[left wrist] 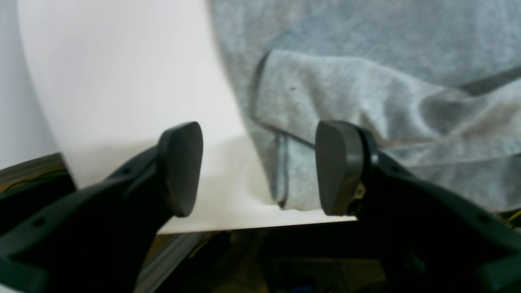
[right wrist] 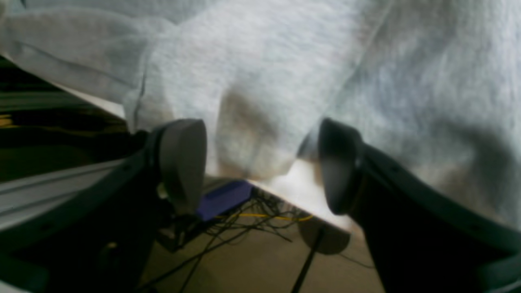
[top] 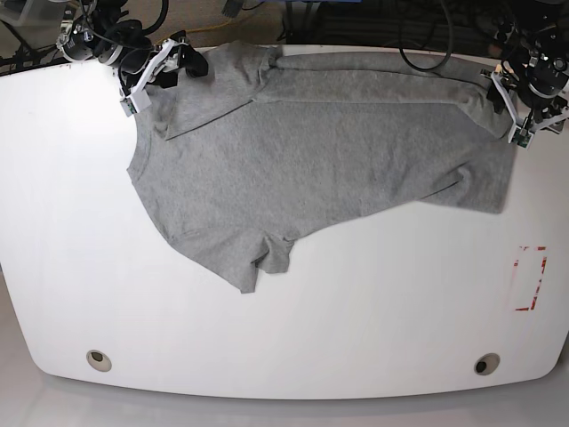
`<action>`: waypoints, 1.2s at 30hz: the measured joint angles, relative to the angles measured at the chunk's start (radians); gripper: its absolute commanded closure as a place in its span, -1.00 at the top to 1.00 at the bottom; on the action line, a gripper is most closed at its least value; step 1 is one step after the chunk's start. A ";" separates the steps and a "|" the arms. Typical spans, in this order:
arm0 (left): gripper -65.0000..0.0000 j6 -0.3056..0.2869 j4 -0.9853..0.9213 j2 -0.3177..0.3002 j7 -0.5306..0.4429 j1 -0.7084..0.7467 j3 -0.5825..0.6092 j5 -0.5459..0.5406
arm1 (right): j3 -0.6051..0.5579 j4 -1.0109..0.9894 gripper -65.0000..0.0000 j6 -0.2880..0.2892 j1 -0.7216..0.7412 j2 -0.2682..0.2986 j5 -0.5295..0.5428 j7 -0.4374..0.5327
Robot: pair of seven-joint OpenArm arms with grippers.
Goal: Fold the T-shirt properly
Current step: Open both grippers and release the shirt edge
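T-shirt [top: 311, 169] lies spread on the white table [top: 356, 329], long axis running side to side along the far edge as the base view has it. One sleeve points toward the near side. A folded band runs along the far edge of the cloth.

My left pincer [left wrist: 260, 171] sits at the shirt's end on the base view's right, by the table's far corner. Jaws spread, nothing between them. In the left wrist view the cloth's hemmed corner lies just ahead and toward the right-hand pad; bare table fills the gap and the other side.

My right pincer [right wrist: 260, 167] sits at the opposite end, base view's left, also at the far edge. Jaws spread. A drooping fold of grey cloth hangs just ahead between the pads, over the table edge; cannot tell whether it touches either pad. Not pinched, by my reading.

Judgement: each arm is nearest its own end of the long axis, so a two-arm pinch on the far edge comes next. Left needs a slight shift toward the cloth; right is already lined up.
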 measured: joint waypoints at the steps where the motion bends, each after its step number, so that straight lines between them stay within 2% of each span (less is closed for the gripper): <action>1: 0.22 0.000 -0.002 0.000 0.001 0.003 0.000 0.003 | -0.006 0.000 0.19 0.000 0.006 -0.010 -0.010 0.000; 3: 0.22 0.000 -0.002 0.000 0.002 0.006 0.000 0.004 | -0.016 0.000 0.04 0.000 0.011 -0.022 -0.009 0.002; 5: 0.22 0.000 -0.003 0.000 0.004 0.006 0.000 0.003 | -0.019 0.000 -0.36 0.000 0.011 -0.029 -0.005 0.003; 8: 0.22 0.000 -0.005 0.011 0.003 0.005 -0.002 0.010 | -0.016 0.000 -0.84 -0.001 0.008 -0.034 -0.009 0.000; 9: 0.22 0.000 -0.006 0.021 0.003 0.005 -0.002 0.010 | -0.016 0.000 -0.93 -0.001 0.008 -0.038 -0.009 0.002; 19: 0.22 0.000 -0.024 0.032 0.004 0.008 -0.001 0.011 | -0.017 0.109 -0.96 0.005 0.006 -0.037 -0.008 -0.001; 29: 0.22 0.000 -0.063 0.032 0.004 0.008 -0.001 0.011 | -0.017 0.117 -0.96 0.008 0.137 0.008 -0.008 -0.005; 36: 0.22 0.000 -0.075 0.033 0.002 0.008 -0.001 0.010 | -0.018 -0.056 -0.96 0.005 0.247 0.043 -0.008 -0.002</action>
